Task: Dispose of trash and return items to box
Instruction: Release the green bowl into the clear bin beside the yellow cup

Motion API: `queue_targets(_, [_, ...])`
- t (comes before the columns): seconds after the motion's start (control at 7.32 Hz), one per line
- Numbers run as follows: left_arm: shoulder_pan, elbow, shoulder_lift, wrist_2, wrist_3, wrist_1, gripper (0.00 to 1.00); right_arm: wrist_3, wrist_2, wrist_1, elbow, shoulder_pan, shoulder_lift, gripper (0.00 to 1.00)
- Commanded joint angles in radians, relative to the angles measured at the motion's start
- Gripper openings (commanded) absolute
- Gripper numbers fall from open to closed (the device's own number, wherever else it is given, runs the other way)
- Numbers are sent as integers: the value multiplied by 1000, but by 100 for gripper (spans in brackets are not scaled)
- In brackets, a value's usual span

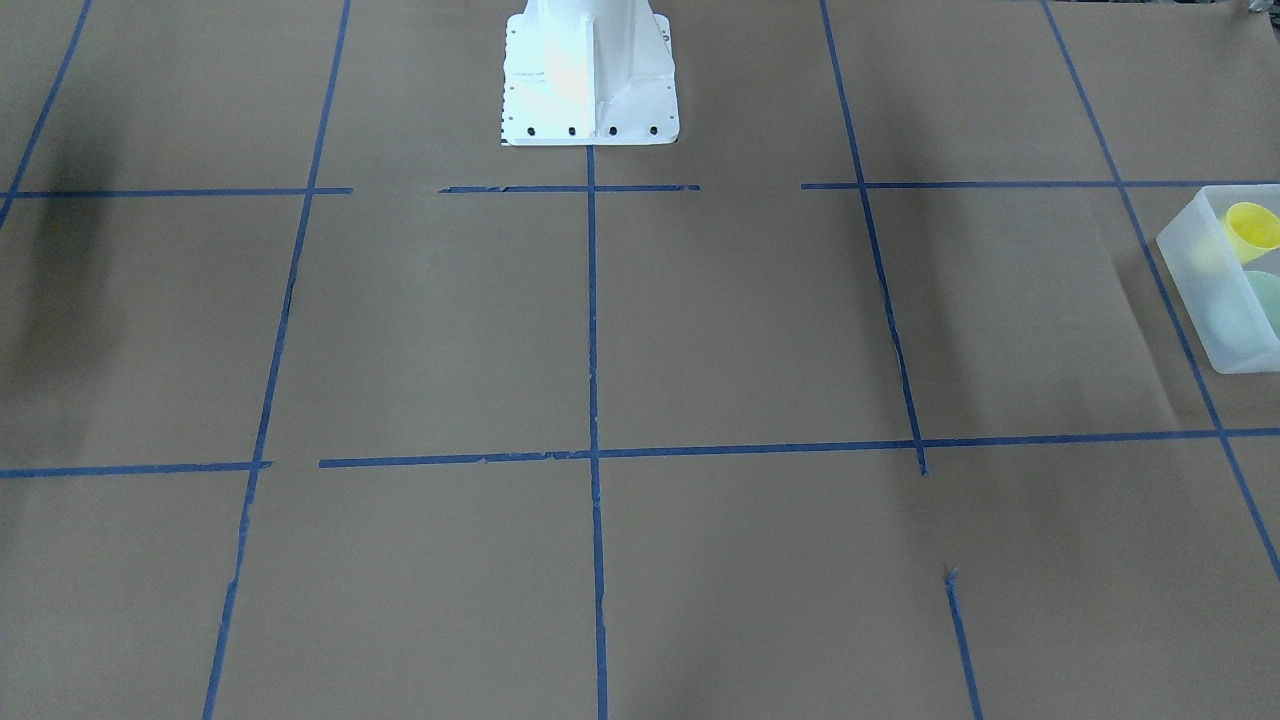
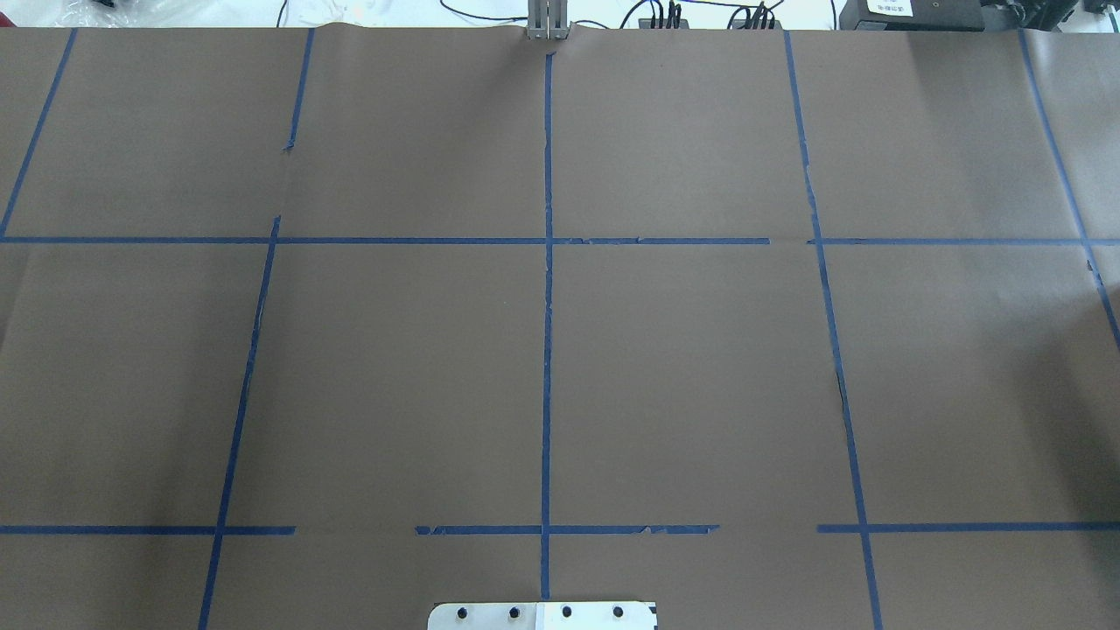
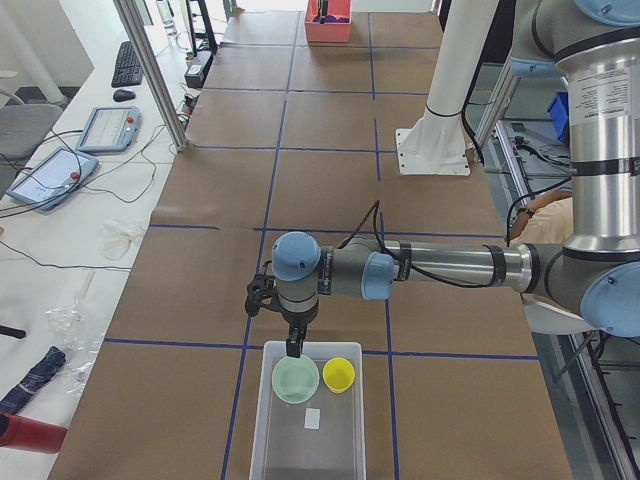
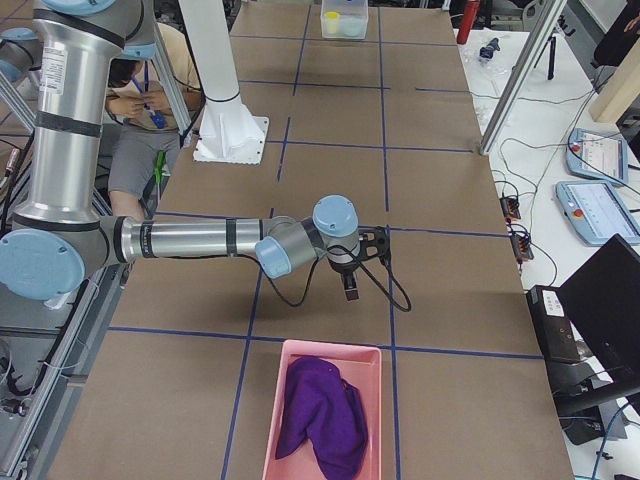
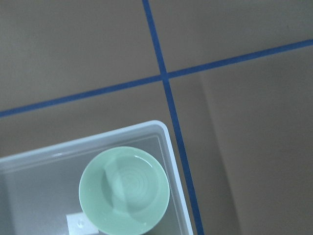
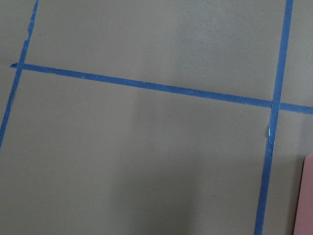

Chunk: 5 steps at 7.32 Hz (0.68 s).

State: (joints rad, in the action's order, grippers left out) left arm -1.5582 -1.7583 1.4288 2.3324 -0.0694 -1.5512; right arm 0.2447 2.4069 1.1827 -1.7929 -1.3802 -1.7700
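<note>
Frosted translucent white plastic rectangular bin point(image 3: 335, 452) sits at the near end of the table in the left-side view, with a small white label point(image 3: 312, 418) showing on it. Inside it, at its far end, lie a round pale mint-green bowl point(image 3: 296, 380), mouth up, and just beside it a small tapered yellow plastic cup point(image 3: 338, 375). Over the bin's far rim, just above the bowl's edge, hangs the left gripper point(image 3: 293, 346); whether its fingers are apart or together cannot be told. Beyond lies brown paper gridded with blue tape point(image 3: 330, 120), then the white pedestal point(image 3: 440, 135). At the far end, the right gripper point(image 4: 350, 290) hovers over the paper near a pink rectangular tray point(image 4: 330, 346) holding a purple cloth point(image 4: 320, 415); its fingers' state cannot be told either.
</note>
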Motion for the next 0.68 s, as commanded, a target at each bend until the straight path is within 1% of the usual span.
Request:
queue_targets(0.0, [-29,-15,9,4,-4,66,100,-212,-2,174,-29,-58,-2,100])
queue_targets(0.14, [-48,-24,19,4,-4,66,100,-216,-76,187,-57,-130,-35,100])
queue_targets(0.27, [-46,-10,28,4,-4,69,100,-217,-78,199,-57,-144,-26,100])
queue_targets(0.41, [-48,-21,27,4,-4,69,100,-217,-68,221,-63,-164,-23,100])
queue_targets(0.55, [-48,-17,27,-4,-4,68,100,-219,-51,277,-80,-171,-23,100])
